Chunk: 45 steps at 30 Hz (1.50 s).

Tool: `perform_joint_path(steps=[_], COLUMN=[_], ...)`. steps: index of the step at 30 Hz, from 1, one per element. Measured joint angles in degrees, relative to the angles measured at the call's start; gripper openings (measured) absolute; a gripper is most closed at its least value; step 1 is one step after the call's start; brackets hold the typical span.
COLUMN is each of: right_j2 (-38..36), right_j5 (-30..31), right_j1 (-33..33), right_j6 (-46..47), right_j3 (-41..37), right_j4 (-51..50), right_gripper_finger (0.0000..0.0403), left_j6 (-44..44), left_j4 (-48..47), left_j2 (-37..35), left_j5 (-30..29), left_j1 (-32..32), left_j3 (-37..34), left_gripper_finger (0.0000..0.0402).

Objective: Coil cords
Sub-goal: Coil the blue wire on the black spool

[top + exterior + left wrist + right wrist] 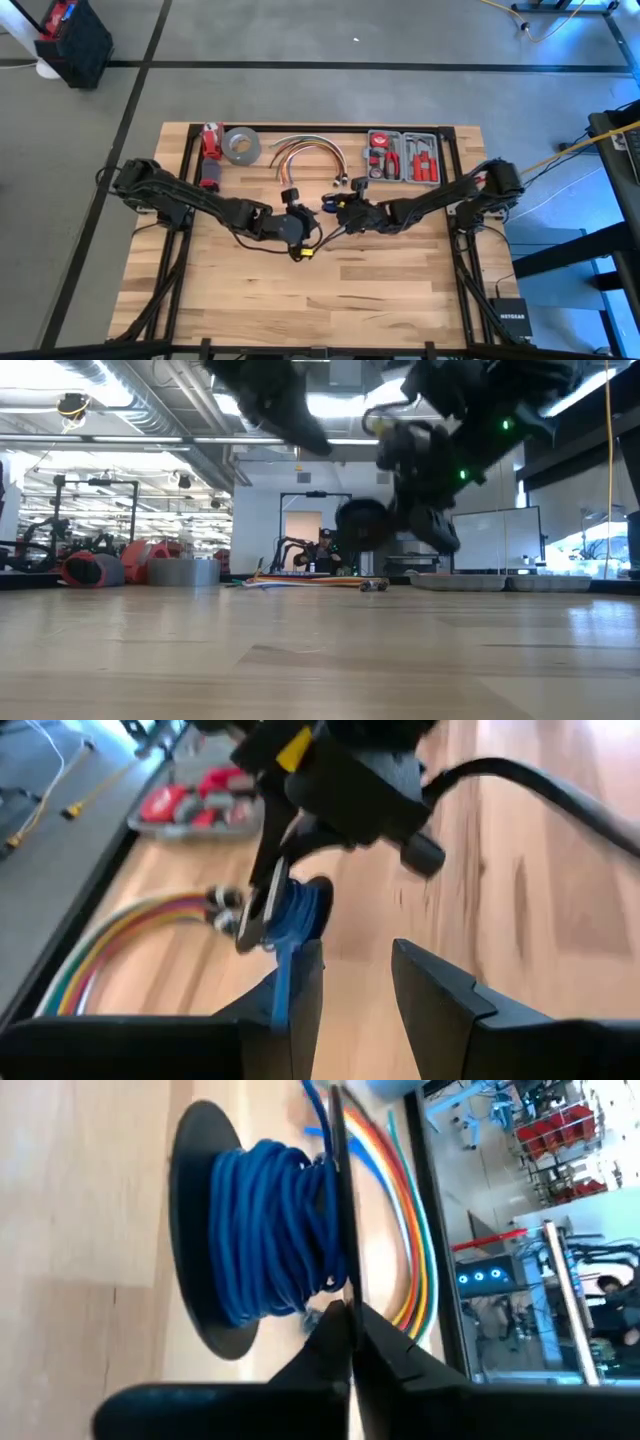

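Cord (268, 1230): thin blue wire wound in tight ridged turns on a black flanged spool (200, 1230), held at frame centre in the high view.
Right gripper (348, 1342): fingers pressed together, pinching the spool's thin rim.
Left gripper (358, 982): angular dark fingers spread, blue strand along one finger.
Table (400, 290): pale, grained wood planks.

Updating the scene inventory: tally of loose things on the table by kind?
Grey duct tape roll: 1
Red tape or spool items: 2
Multicoloured arched cable bundle: 1
Grey tool case with red-handled tools: 1
Black spool of blue cord: 1
Total: 6
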Motion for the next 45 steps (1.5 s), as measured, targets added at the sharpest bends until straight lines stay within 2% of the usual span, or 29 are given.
perform_joint_path(steps=[9, 12, 17, 26, 31, 36, 39, 45], right_j2=[10.69, 12.36, 12.58, 12.97, 12.9, 12.88, 12.88, 12.88], right_j5=[-1.92, -4.39, -6.95, -9.45, -9.04, -2.66, -0.8, -5.98], right_j1=[0.03, 0.0, -0.08, 0.0, 0.0, 0.03, -0.08, -1.97], right_j6=[-1.68, -0.81, 3.73, 6.48, 0.72, -6.99, -8.83, -4.55], right_j3=[-0.08, 0.15, 0.22, 1.21, 1.32, 1.34, 1.32, 1.3], right_j4=[7.17, 8.69, 8.7, 10.33, 10.74, 11.65, 11.62, 11.5], right_gripper_finger=[0.0015, 0.0017, 0.0019, 0.0021, 0.0021, 0.0007, 0.0011, 0.0034], left_j6=[0.78, 1.03, 1.17, -0.17, -0.67, -0.08, -0.08, -0.08], left_j4=[-1.01, -0.77, -0.51, -0.6, -0.55, -0.56, -0.55, -0.56], left_j2=[0.75, 0.75, 0.75, 0.75, 0.75, 0.75, 0.75, 0.75], left_j5=[-0.1, -0.1, -0.12, -0.1, -0.1, -0.1, -0.1, -0.1], left_j1=[-0.1, -0.1, -0.1, 0.19, 0.22, 0.22, 0.22, 0.22], left_j3=[-2.96, -2.94, -2.96, -2.95, -2.96, -2.94, -2.93, -2.93], left_gripper_finger=[0.0117, 0.0117, 0.0117, 0.0117, 0.0117, 0.0117, 0.0117, 0.0117])
